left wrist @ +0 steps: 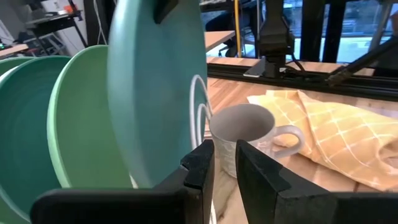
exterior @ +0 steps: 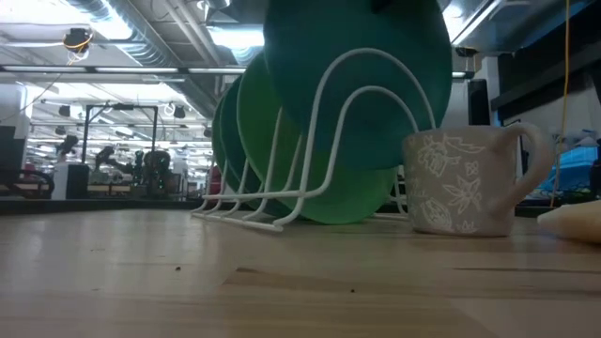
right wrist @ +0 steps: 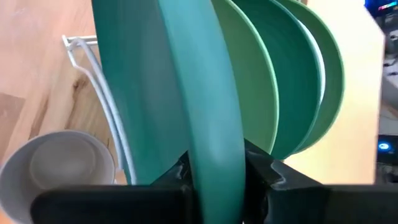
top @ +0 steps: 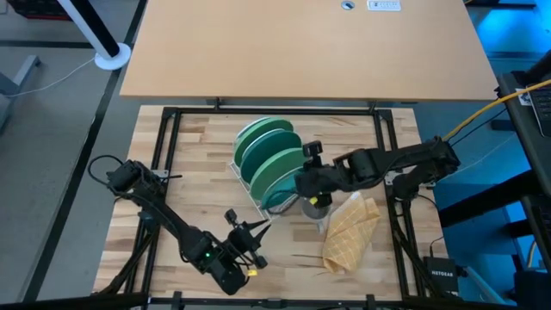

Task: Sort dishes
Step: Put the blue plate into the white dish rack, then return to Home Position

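Several round plates stand on edge in a white wire rack (top: 258, 194): light green (right wrist: 255, 81) and teal (right wrist: 298, 62) ones. My right gripper (right wrist: 214, 168) is shut on one more dark teal plate (exterior: 357, 75) at the rack's near end; it sits higher than the others, among the front wire loops (exterior: 357, 103). In the high view the right gripper (top: 303, 181) is over that plate (top: 277, 200). My left gripper (top: 250, 228) waits near the table's near edge, pointing at the rack, fingers (left wrist: 202, 165) slightly apart and touching nothing. My right gripper pinches the dark teal plate's top rim (right wrist: 211, 137) between its two fingers, one on each face. The fingers come from above, pointing down. The plate hangs upright and edge-on below them, its lower part between the rack's front wires; I cannot tell whether it rests on the rack.
A pale cup with a leaf pattern (exterior: 460, 183) stands just right of the rack's near end (top: 317, 204). A tan waffle cloth (top: 351, 232) lies beside it toward the near right. Bare wood (top: 189, 172) lies left of the rack.
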